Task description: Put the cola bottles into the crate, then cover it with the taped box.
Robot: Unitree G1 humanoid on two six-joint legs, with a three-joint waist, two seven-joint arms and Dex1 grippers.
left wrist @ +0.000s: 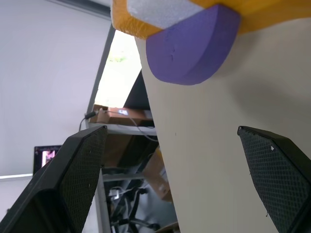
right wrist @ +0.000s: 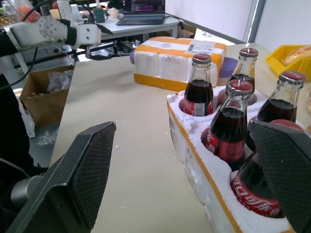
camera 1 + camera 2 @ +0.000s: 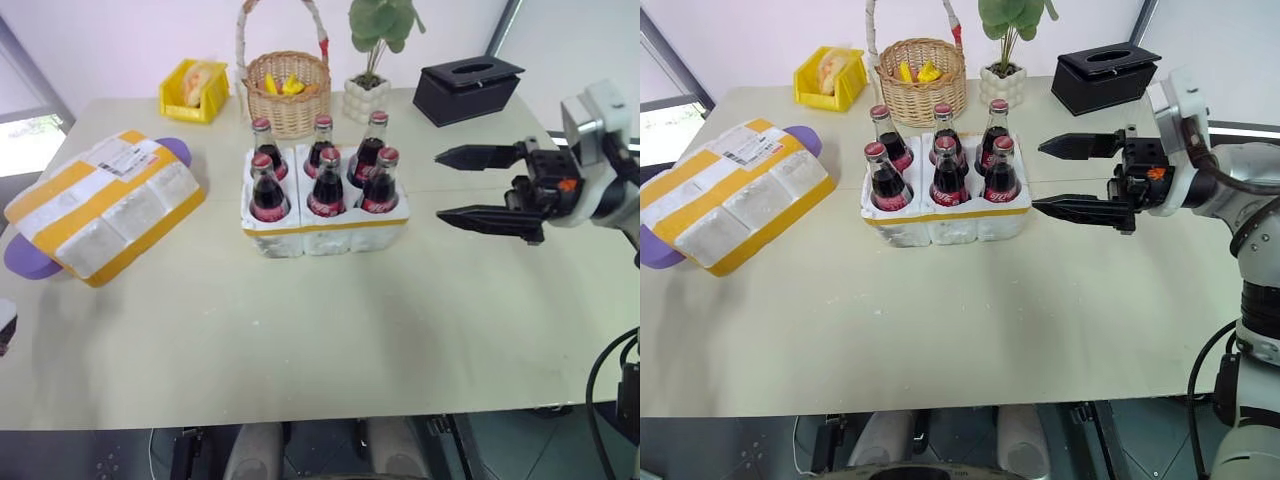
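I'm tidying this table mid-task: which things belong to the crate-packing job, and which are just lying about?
Job: six cola bottles standing in the crate; taped box; open right gripper.

Lying about: wicker basket, yellow bin, potted plant, black tissue box, purple pad.

Right arm reaches in from the right side, forearm bent at the wrist so the right tool (image 3: 1072,178) points level toward the left. Its two black fingers (image 3: 1076,146) stand wide apart, one above the other, nothing between them. Left tool (image 1: 180,179): seen from its wrist camera, both fingers spread wide, empty, held low near the surface edge.
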